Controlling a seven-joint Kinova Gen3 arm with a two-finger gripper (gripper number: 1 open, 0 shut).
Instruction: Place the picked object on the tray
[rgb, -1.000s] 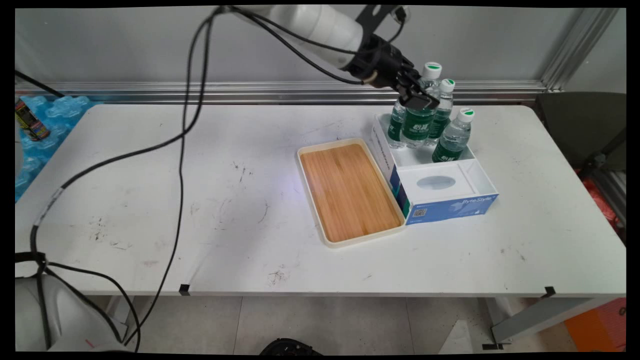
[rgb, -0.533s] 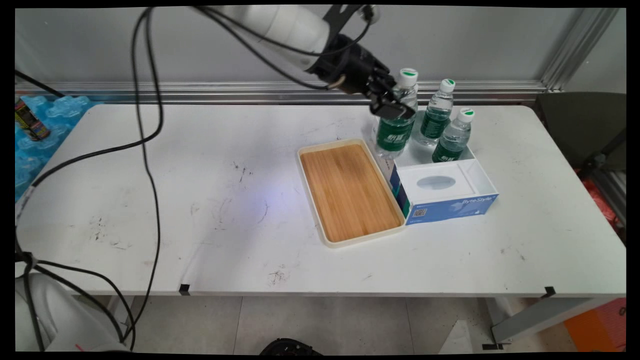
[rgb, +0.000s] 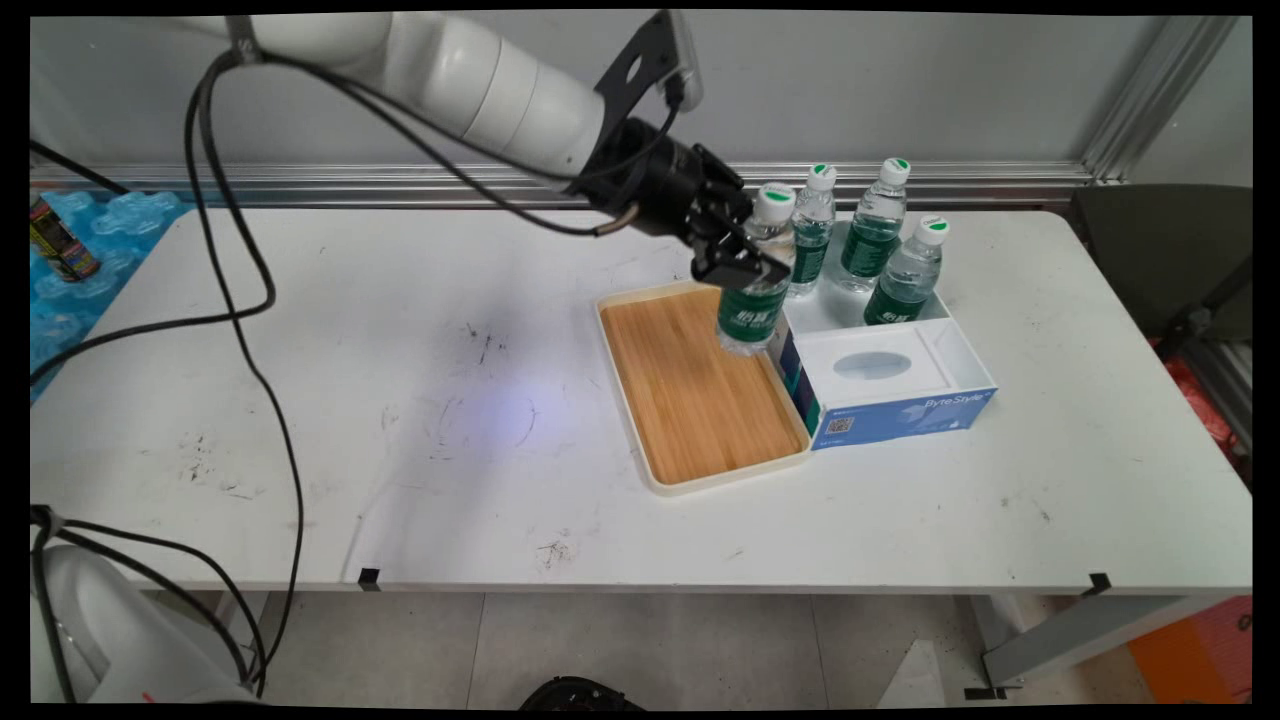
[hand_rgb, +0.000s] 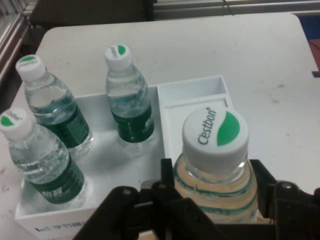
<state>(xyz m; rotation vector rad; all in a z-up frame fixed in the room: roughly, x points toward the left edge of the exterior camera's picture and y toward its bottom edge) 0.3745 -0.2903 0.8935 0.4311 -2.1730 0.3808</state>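
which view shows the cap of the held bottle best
The hand view: the held bottle's cap shows close up, its Cestbon lettering readable. The main view shows the cap small, from the side, above the gripper.

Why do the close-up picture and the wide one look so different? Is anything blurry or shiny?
Main view: evenly lit, sharp, soft shadow under the held bottle on the tray. Hand view: dimmer; the cap reads clearly, the tool at the bottom edge is dark, the three bottles behind look slightly soft.

A white table (rgb: 300, 400) bears a wooden tray (rgb: 690, 400) and a white organizer box (rgb: 965, 350).
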